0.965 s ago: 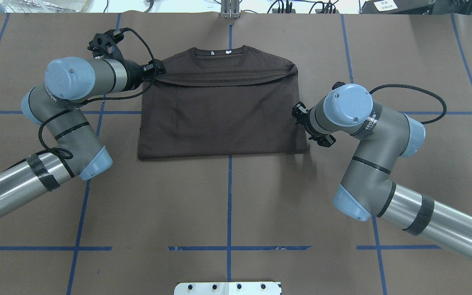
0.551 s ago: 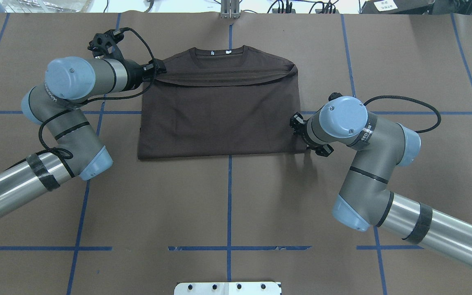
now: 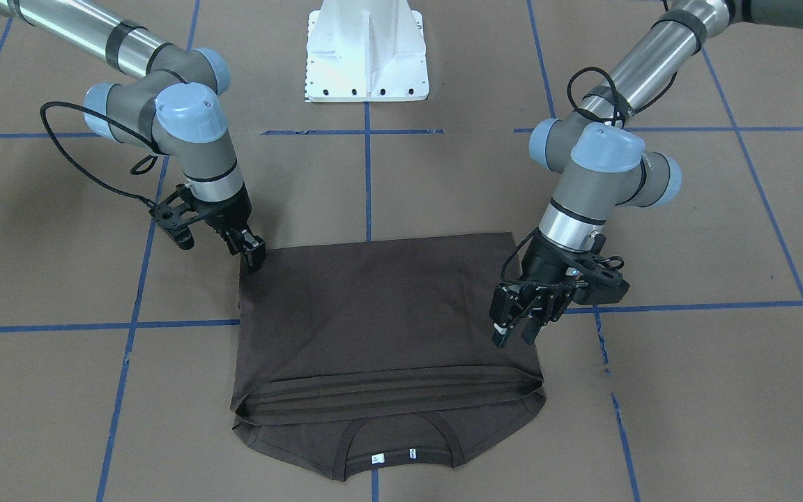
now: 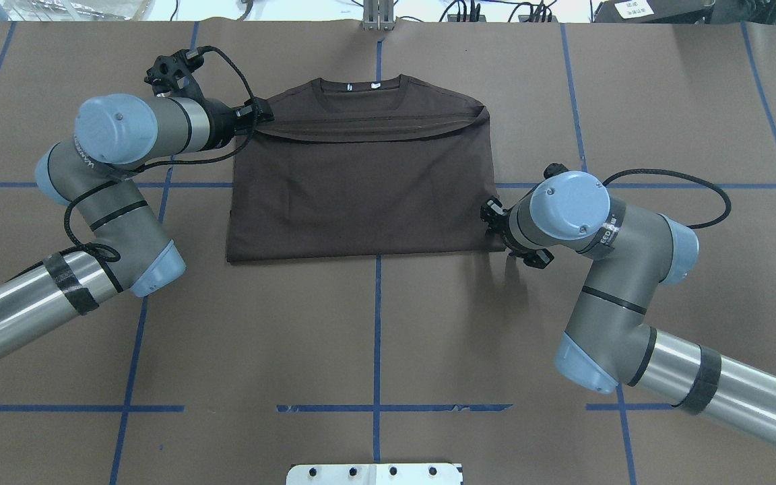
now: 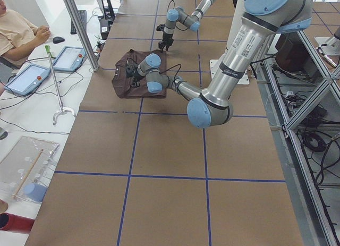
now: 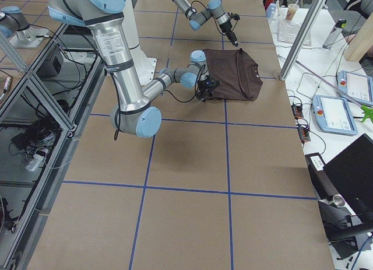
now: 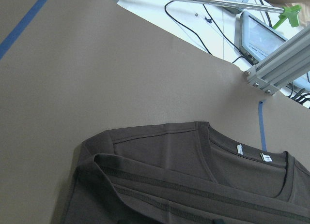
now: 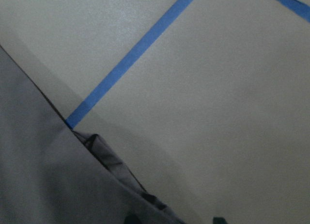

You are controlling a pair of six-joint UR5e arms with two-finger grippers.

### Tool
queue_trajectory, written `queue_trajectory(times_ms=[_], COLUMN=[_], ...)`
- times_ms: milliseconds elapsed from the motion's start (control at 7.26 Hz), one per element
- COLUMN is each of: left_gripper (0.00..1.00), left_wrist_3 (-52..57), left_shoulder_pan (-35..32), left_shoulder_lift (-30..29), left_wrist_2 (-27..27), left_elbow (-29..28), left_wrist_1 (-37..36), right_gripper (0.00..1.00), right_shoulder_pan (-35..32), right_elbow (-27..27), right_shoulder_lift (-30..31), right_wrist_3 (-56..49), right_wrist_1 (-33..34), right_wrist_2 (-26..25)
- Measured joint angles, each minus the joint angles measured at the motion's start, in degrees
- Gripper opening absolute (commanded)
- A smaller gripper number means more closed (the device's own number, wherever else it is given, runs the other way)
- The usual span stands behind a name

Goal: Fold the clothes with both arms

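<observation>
Legible only in part: "EED" on a black band [image 4: 605,217] round the right arm [image 4: 597,296]; letters beginning "WAN" along the left arm [image 4: 102,202]. White neck tags [image 4: 375,85] too small to read.

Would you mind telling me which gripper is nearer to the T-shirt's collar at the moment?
Left. The left gripper sits at the T-shirt's side edge near the folded-up hem, close to the collar; the right gripper is at the diagonally opposite corner, nearest the robot's base.
</observation>
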State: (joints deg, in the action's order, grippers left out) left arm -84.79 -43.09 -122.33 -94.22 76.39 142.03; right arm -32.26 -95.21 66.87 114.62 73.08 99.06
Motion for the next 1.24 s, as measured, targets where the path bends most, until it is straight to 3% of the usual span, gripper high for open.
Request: queue_trajectory(times_ms=[965,1102,1240], left_gripper=[0.68,0.68,0.68], left_wrist_3=[-0.1,-0.1,-0.1], left_shoulder_pan=[-0.1,-0.1,-0.1], left_shoulder_lift=[0.0,0.0,0.0], left_wrist_2=[0.1,0.1,0.1], left_elbow=[-0.2,-0.2,-0.3], left_wrist_1=[-0.1,0.0,0.0], right_gripper=[0.52,0.40,0.19], right_shoulder_pan=[1.8,1.8,1.8], right_elbow=[-1.2,-1.0,-1.0], right_shoulder_lift=[1.1,0.9,0.9], right_wrist_3=[-0.2,-0.3,-0.4], right_wrist_1=[0.0,-0.1,0.0], right_wrist_2=[-0.3,-0.7,-1.0])
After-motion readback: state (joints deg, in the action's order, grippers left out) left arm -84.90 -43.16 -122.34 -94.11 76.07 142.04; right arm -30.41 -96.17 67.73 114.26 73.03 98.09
